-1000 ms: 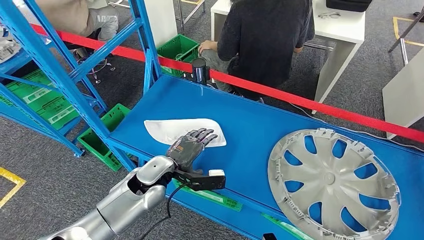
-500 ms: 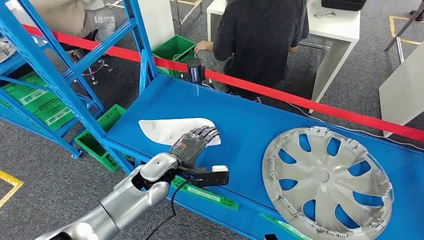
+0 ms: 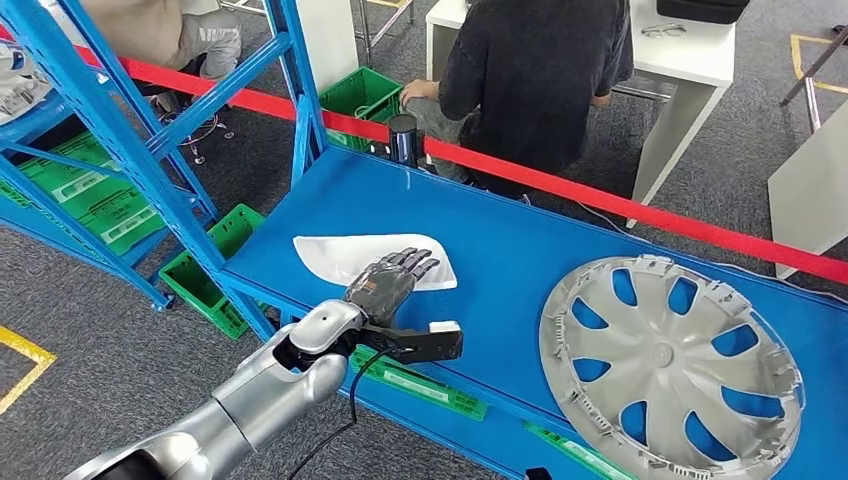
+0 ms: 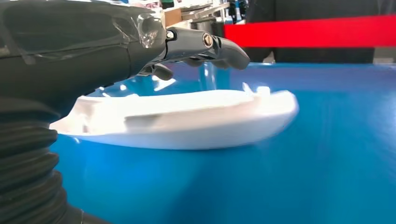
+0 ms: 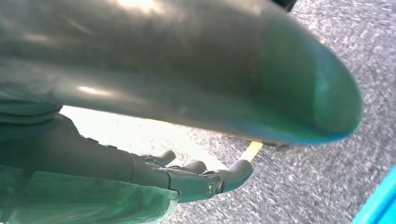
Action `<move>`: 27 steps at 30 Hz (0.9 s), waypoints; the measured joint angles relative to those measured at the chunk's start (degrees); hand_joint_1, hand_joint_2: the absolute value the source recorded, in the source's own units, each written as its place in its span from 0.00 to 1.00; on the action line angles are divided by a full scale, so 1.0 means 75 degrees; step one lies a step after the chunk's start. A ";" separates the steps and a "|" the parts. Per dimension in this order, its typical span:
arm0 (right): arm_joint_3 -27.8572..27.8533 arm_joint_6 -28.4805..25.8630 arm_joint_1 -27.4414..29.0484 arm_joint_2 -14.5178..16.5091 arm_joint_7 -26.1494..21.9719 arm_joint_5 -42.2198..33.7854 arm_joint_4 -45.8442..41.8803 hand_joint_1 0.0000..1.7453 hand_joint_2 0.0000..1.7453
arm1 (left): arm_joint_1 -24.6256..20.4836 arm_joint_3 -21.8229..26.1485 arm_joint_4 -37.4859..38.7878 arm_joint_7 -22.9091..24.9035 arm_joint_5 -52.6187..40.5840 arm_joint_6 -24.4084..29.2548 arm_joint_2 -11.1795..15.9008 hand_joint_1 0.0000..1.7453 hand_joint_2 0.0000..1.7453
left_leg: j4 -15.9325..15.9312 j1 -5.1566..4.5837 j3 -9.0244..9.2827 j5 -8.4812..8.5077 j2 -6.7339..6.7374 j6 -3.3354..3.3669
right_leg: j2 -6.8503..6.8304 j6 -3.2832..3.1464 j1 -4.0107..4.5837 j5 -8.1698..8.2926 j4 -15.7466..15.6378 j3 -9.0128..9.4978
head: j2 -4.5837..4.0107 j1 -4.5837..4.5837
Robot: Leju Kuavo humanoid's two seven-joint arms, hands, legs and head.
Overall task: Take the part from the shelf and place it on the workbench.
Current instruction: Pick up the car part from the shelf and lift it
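The white curved part (image 3: 335,256) lies flat on the blue workbench (image 3: 520,250), near its left end. My left hand (image 3: 388,281) hovers over the part's near right end, its fingers stretched out flat and holding nothing. In the left wrist view the fingers (image 4: 219,46) stand a little above the part (image 4: 187,119), with a gap between them. My right hand (image 5: 187,179) hangs over grey floor, its fingers loosely extended and nothing in them.
A large silver wheel cover (image 3: 670,365) lies on the workbench's right half. The blue shelf frame (image 3: 120,140) stands to the left, with green crates (image 3: 215,265) under it. A red barrier (image 3: 600,195) runs behind the bench, and a person (image 3: 530,70) sits beyond it.
The whole picture has shifted slightly, so the camera moved. My left hand stays over the part's near right end, and the part lies where it was.
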 joint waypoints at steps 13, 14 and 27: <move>0.0000 0.0000 -0.0001 0.0010 0.0015 0.0001 0.0002 0.00 0.00 | -0.0039 0.0004 0.0116 0.0001 0.0000 0.0006 -0.0005 0.00 1.00 | 0.0889 0.0054 -0.0463 -0.0264 0.0020 -0.0044 | 0.0066 -0.0283 0.0039 0.0027 -0.0007 0.0018 | 0.0000 -0.0047; -0.0001 0.0000 -0.0004 0.0016 0.0015 0.0003 0.0002 0.00 0.00 | -0.0062 0.0006 0.0120 0.0009 -0.0003 0.0009 -0.0015 0.00 1.00 | 0.0435 0.0024 -0.0239 -0.0119 0.0025 0.0030 | 0.0069 -0.0273 0.0050 0.0032 -0.0011 0.0015 | 0.0000 -0.0043; 0.0000 -0.0007 0.0008 0.0049 0.0087 0.0077 0.0020 0.00 0.00 | -0.0370 0.0099 0.1066 0.0771 -0.0282 0.0283 -0.0322 0.00 1.00 | -0.0139 -0.0003 0.0039 0.0122 0.0051 0.0185 | 0.0019 0.0038 -0.0004 -0.0486 0.1442 -0.0695 | 0.0000 -0.0005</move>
